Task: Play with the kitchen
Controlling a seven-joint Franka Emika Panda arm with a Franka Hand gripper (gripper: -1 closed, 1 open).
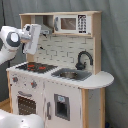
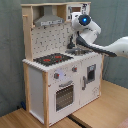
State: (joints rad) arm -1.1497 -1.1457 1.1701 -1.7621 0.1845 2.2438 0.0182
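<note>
The kitchen (image 1: 60, 75) is a white and light-wood toy unit with a black-red hob (image 1: 36, 66), a silver sink (image 1: 70, 75), a black faucet (image 1: 83, 59), an oven door (image 1: 25, 104) and a grey hood (image 1: 46, 29). My gripper (image 1: 31, 48) hangs at the first exterior view's left, above the hob and just below the hood, holding nothing that I can see. In the second exterior view the white arm (image 2: 107, 47) reaches in from the right, and its wrist (image 2: 83, 21) is level with the hood (image 2: 47, 21), in front of the sink (image 2: 80, 50).
A toy microwave (image 1: 70, 23) sits on the top shelf. A grey curtain (image 1: 115, 45) hangs behind the unit. The kitchen stands on a wooden tabletop (image 2: 105, 107). A white part of the robot (image 1: 20, 121) fills the first exterior view's lower left corner.
</note>
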